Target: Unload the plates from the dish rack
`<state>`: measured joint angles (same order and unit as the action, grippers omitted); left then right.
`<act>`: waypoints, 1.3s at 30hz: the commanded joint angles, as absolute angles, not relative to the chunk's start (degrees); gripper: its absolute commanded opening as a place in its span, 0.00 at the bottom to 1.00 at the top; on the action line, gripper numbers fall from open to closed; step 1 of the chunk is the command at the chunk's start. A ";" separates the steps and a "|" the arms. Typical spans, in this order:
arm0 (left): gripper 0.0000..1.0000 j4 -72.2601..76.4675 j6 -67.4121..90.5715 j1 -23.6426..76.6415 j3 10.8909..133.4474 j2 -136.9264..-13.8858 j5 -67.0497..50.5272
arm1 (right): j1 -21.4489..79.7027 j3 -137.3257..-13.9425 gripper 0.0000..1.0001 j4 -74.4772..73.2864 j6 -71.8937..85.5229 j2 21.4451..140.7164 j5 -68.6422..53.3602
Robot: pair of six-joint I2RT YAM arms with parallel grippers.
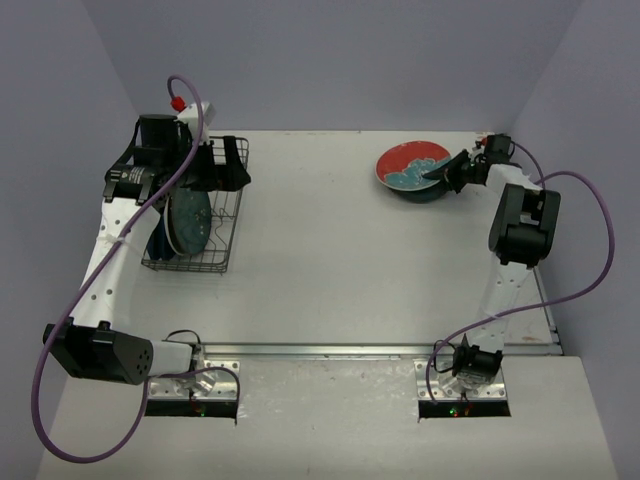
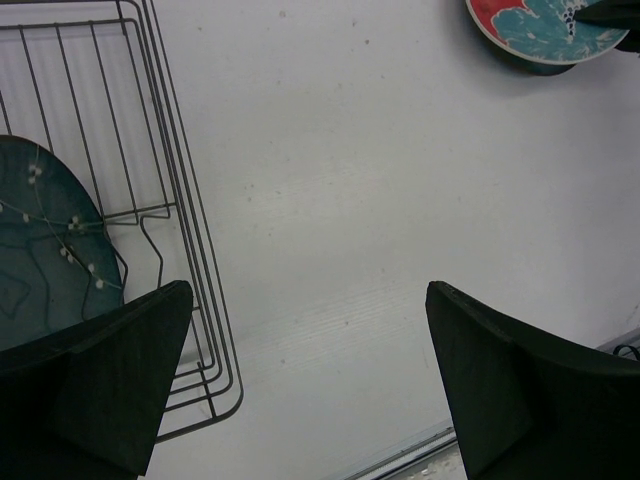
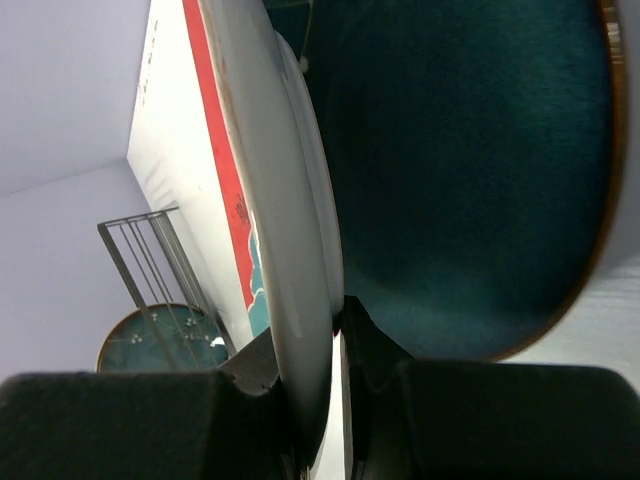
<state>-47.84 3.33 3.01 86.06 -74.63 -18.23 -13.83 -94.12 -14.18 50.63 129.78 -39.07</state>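
Altogether four plates (image 1: 405, 160), one dish rack (image 1: 236, 210).

top: overhead, all | left wrist: down onto dish rack (image 2: 185, 200) | right wrist: close, sideways | shared: dish rack

White table (image 1: 330, 250) (lavender walls (image 1: 330, 60))

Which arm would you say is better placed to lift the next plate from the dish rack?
Left. The left gripper hangs open at the dish rack, by the dark teal plate; the right gripper is across the table, shut on the red plate.
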 commanded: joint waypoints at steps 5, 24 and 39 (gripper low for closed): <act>1.00 -46.36 3.82 2.64 89.72 -74.82 -16.78 | -13.00 -97.87 0.00 -11.35 53.96 129.73 -42.63; 1.00 -46.82 3.08 2.64 90.76 -75.94 -17.37 | -15.09 -101.56 0.56 -24.80 46.07 129.02 -31.77; 1.00 -47.06 2.64 2.64 89.26 -76.64 -16.04 | -10.57 -114.25 0.83 -39.60 32.70 131.35 -9.52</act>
